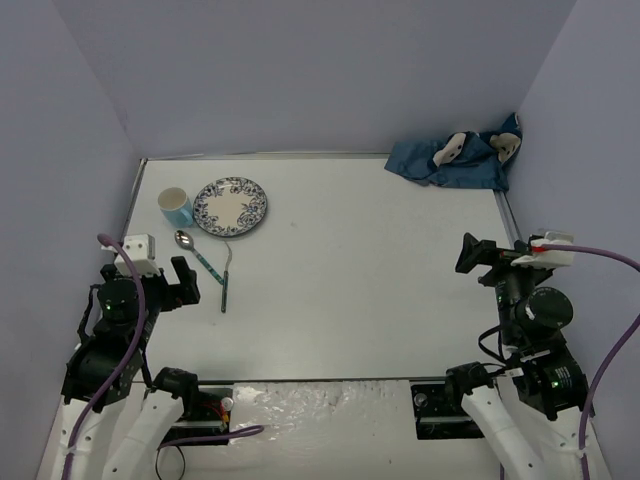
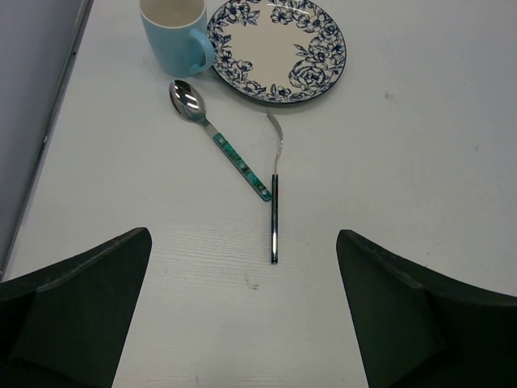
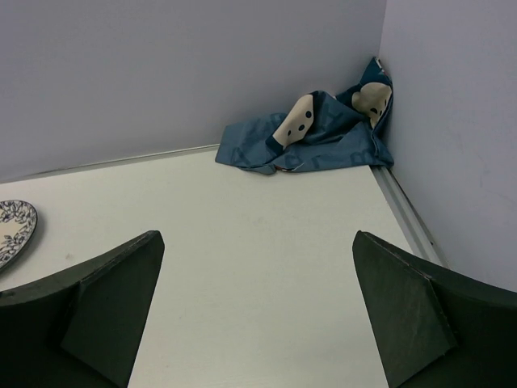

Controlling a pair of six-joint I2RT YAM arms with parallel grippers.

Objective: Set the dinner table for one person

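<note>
— Fingers [image 2: 81, 307] spread wide on both my grippers, nothing held. What's nearest?

— On the table [image 1: 350, 280], far left, the fork [image 2: 274, 218] lies straight ahead of my left gripper [image 2: 242, 242], handle pointing back at it. My right gripper [image 3: 257, 242] faces the crumpled cloth [image 3: 323, 137] in the far-right corner. Both arms crouch low at the near edge.

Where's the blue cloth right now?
In the overhead view the blue cloth lies crumpled in the far right corner of the table, well away from the plate and mug at the far left.
</note>
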